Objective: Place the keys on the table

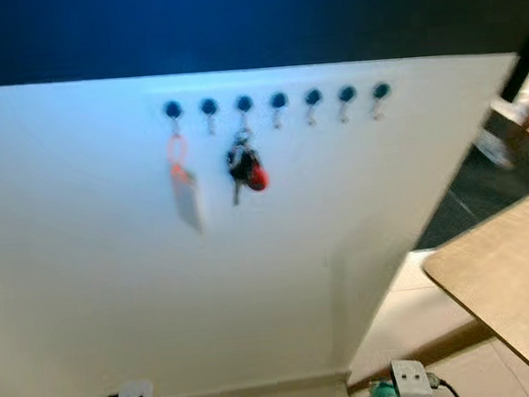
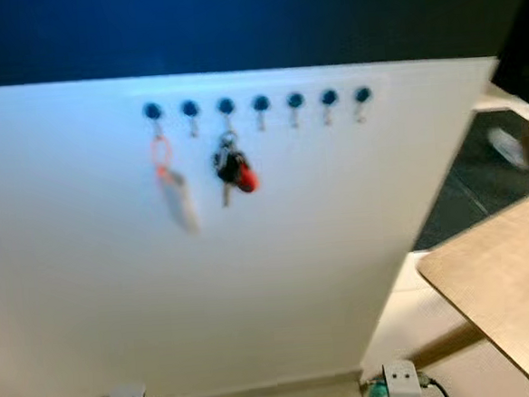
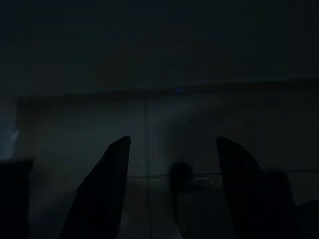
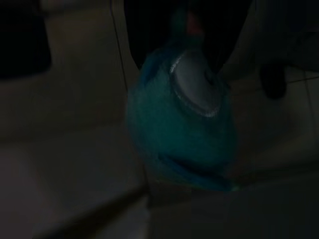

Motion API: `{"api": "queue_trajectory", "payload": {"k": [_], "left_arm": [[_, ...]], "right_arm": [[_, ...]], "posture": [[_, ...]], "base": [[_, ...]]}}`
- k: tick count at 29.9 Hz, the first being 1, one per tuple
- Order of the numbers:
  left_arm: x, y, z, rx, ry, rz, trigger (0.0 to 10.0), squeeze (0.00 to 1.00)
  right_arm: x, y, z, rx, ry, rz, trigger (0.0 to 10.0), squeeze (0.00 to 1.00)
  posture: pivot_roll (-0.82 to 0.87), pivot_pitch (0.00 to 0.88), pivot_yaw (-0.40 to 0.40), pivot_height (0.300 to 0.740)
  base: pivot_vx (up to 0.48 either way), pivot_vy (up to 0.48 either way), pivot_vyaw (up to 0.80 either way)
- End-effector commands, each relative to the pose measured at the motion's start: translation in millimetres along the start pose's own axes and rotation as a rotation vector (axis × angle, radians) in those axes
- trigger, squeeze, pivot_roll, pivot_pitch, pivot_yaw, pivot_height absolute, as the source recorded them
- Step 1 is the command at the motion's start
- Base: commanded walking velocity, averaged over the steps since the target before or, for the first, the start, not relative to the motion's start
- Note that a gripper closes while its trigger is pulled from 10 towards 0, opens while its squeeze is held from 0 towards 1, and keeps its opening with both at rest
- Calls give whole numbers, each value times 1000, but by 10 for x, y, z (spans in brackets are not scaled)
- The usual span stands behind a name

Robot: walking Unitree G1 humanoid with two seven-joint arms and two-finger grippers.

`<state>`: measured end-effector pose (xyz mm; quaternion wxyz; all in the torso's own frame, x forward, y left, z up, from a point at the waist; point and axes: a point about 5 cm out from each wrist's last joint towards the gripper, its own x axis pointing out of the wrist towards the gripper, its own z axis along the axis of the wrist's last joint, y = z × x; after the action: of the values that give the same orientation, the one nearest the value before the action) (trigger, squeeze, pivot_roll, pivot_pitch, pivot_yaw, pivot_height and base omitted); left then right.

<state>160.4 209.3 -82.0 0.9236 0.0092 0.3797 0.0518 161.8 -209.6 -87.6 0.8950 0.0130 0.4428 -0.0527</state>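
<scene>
A bunch of keys with a red fob hangs from the third hook of a row of blue-headed hooks on a white panel. An orange loop with a white tag hangs from the first hook. The wooden table stands at the right. Low at my right side, the right gripper is shut on a fuzzy teal fob with a pale round disc; a bit of the teal shows beside my right wrist. The left gripper hangs open and holds nothing.
The white panel stands straight ahead on pale floor tiles, with a dark wall above it. The table's rounded corner reaches toward the panel's right edge. A person's foot shows on the dark floor at far right.
</scene>
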Motion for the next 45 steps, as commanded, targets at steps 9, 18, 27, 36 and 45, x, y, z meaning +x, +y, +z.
{"api": "queue_trajectory", "payload": {"k": [9,18,27,36,45], "left_arm": [[-5,-3,37,-18,-45,18,10000,0],[-7,30,111,-37,-106,27,10000,0],[-34,30,92,-61,-129,32,10000,0],[-56,0,56,-88,-134,15,10000,0],[-95,-3,-20,-46,-122,-15,10000,0]], "right_arm": [[23,52,57,-13,-1,20,10000,0],[32,78,84,-42,-1,35,10000,0],[30,69,74,-50,4,35,10000,0],[29,82,67,-58,7,42,10000,0],[23,68,39,-55,17,35,10000,0]], "posture": [[66,44,-46,740],[71,42,-49,740],[67,44,-57,740],[71,47,-67,740],[75,45,-73,740]], "base": [[0,0,-800],[0,0,-800],[0,0,-800],[0,0,-800],[0,0,-800]]}}
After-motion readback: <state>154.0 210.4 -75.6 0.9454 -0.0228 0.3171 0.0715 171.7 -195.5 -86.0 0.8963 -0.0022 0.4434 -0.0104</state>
